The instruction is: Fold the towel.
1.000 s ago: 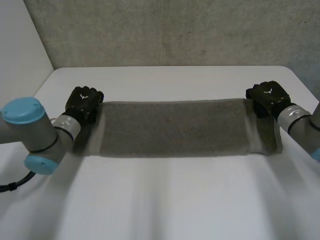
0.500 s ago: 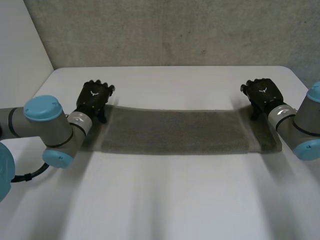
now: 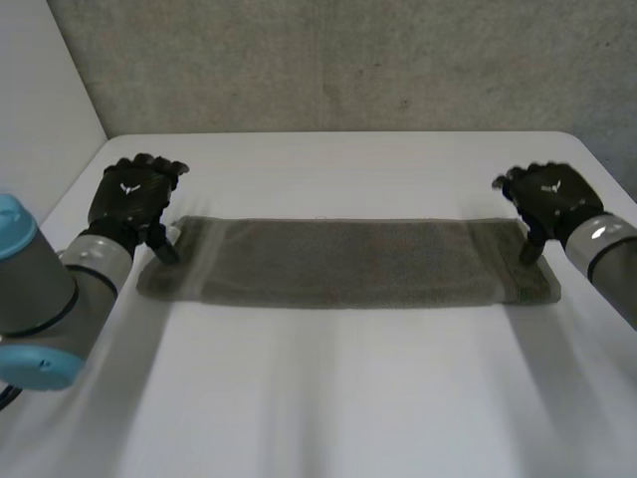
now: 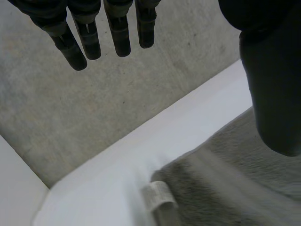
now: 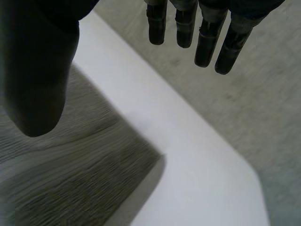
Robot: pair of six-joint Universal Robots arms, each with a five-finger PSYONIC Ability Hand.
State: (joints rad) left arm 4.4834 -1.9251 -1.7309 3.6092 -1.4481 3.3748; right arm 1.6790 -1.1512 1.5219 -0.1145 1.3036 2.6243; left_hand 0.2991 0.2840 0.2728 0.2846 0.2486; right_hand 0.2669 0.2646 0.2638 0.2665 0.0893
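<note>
A grey-brown towel (image 3: 343, 262) lies flat across the white table (image 3: 328, 388) as a long folded strip. My left hand (image 3: 132, 197) hovers over the towel's left end, open, fingers (image 4: 84, 40) straight and thumb apart, holding nothing. In the left wrist view the towel's corner with a small white label (image 4: 157, 197) lies below the palm. My right hand (image 3: 549, 199) is above the towel's right end, open too, its fingers (image 5: 207, 40) spread over the towel's far right corner (image 5: 136, 155), with no cloth between fingers and thumb.
A grey concrete wall (image 3: 338, 60) stands behind the table's far edge. A lighter wall (image 3: 40, 100) borders the left side. Bare tabletop spreads in front of the towel towards the near edge.
Both hands have let go of the towel's ends and opened. They have risen a little. The towel's far layer has dropped, so the strip now lies flat.
</note>
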